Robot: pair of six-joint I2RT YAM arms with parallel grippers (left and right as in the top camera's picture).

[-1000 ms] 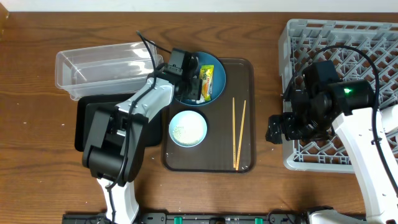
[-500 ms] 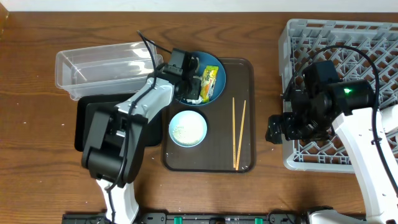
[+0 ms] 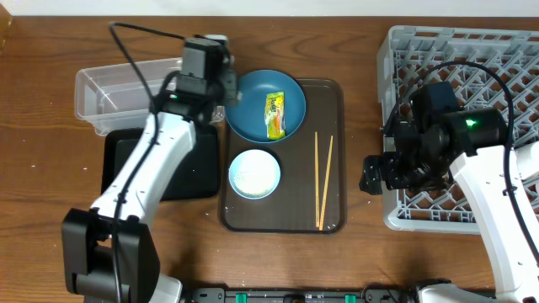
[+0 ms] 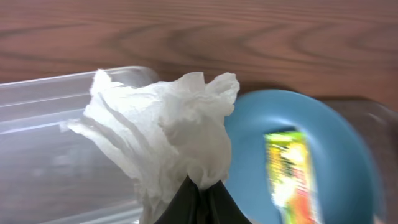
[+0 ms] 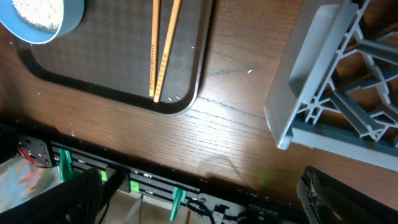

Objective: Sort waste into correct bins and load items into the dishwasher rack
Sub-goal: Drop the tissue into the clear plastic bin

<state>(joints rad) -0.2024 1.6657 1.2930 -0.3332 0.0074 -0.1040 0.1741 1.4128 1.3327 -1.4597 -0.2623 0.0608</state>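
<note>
Left wrist view is showing the left gripper with jaws clenching the crumpled tissue by one tuft, over the edge of the clear tub. Feather-light and soft, it is probably needing only a pinch. The right gripper is holding its jaws wide, empty.

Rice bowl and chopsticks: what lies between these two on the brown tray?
Nothing; only a bare stretch of the brown tray separates the rice bowl from the chopsticks. The overhead view shows it.
</note>
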